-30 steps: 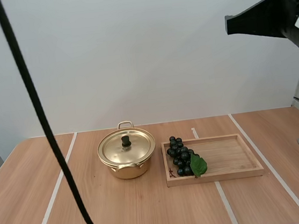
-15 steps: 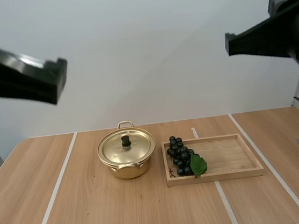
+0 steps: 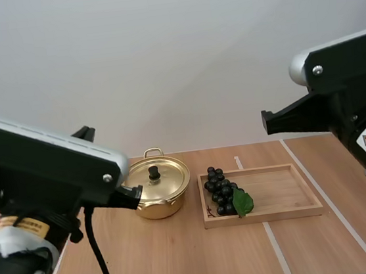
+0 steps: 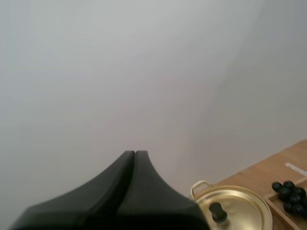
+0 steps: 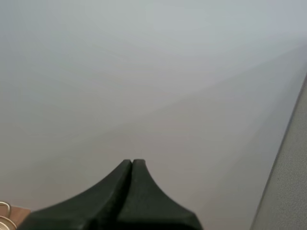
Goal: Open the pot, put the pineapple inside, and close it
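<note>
One lidded pot [image 3: 156,191], one bunch of grapes [image 3: 221,191] in one wooden tray [image 3: 289,197] beside it; my left pincer [image 4: 135,153] and right pincer [image 5: 132,162] both pressed together, empty.

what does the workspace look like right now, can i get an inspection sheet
surface: wooden table with pale stripes
job's things: gold pot upright with its lid on; bunch of grapes lying at the pot end of the tray; the fruit is grapes, not pineapple
clutter: nothing seen
grippers: left gripper shut on nothing, high over the table with the pot ahead of it; right gripper shut on nothing, high, facing the wall
cables: a black cable hanging down from the left arm
surroundings: plain pale wall behind the table
</note>
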Controlling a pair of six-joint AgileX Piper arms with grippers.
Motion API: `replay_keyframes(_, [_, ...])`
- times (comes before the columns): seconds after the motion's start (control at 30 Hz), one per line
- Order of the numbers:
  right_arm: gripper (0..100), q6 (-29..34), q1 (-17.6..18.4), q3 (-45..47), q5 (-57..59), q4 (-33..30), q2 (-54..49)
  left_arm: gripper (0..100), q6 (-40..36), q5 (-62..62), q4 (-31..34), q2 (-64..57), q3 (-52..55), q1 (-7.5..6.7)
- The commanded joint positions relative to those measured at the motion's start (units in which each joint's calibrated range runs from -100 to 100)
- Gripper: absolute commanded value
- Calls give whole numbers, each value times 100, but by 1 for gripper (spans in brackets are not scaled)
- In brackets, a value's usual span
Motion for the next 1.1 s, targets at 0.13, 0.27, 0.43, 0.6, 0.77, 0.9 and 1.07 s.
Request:
replay_keyframes(0.13, [0,-29,-3,807,-583,-40,-334,0,-161,-1499,-133,-61,1095,-5])
replay_keyframes(0.27, [0,-29,-19,1542,-1424,-40,-548,0,-348,-1547,-133,-61,1526,-5])
replay_keyframes(0.43, [0,-29,-19,2281,-1613,-15,-548,0,-628,-1554,-133,-61,1902,-5])
replay_keyframes(0.6, [0,-29,-19,2935,-1572,21,-548,0,-917,-1605,-133,-61,2222,9])
replay_keyframes(0.77, [0,-29,-23,3338,-1471,580,-548,0,-1269,-1335,-133,-61,2222,44])
replay_keyframes(0.9, [0,-29,-30,3385,-1214,764,-548,0,-1447,-1168,-133,-61,2222,52])
replay_keyframes(1.07, [0,-29,-63,3385,273,875,-548,0,-1734,160,-133,-61,2222,77])
